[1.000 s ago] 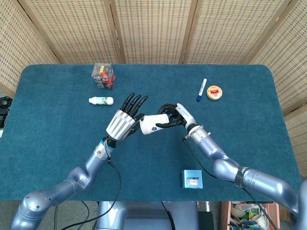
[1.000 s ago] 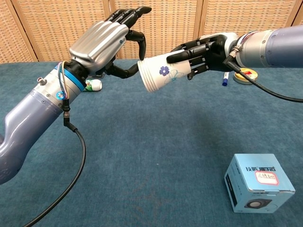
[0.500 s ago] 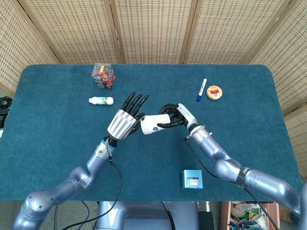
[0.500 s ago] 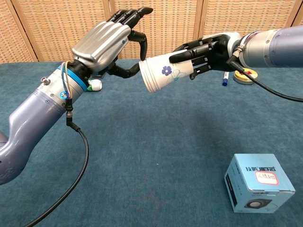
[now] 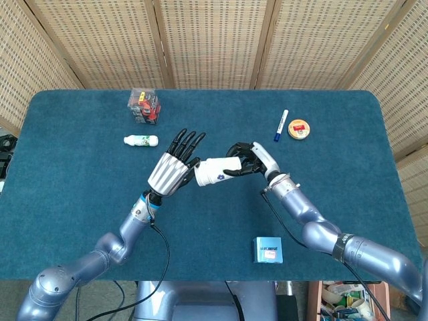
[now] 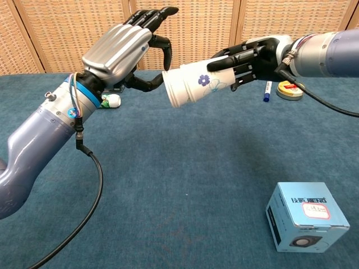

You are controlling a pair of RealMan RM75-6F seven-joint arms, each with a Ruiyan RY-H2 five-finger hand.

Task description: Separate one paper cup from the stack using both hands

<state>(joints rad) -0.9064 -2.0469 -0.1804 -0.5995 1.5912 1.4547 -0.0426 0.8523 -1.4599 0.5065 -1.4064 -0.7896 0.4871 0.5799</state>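
A white paper cup stack (image 5: 215,172) (image 6: 193,87) with a blue flower print lies sideways in the air above the middle of the table, its rim pointing toward my left hand. My right hand (image 5: 251,160) (image 6: 252,53) grips the stack around its base end. My left hand (image 5: 172,170) (image 6: 120,47) is at the rim; its thumb and one finger pinch the rim's edge while the other fingers point straight up and apart. Whether a cup has slid off the stack cannot be seen.
A blue-and-white box (image 5: 269,250) (image 6: 305,216) sits near the front right. A marker (image 5: 281,125) and a tape roll (image 5: 299,129) lie at the back right. A white bottle (image 5: 141,140) and a clear box (image 5: 144,105) are at the back left of the blue table (image 5: 80,200).
My right hand has shifted slightly to the right with the stack's base. The stack looks a little longer between the two hands. My left hand has stayed at the rim.
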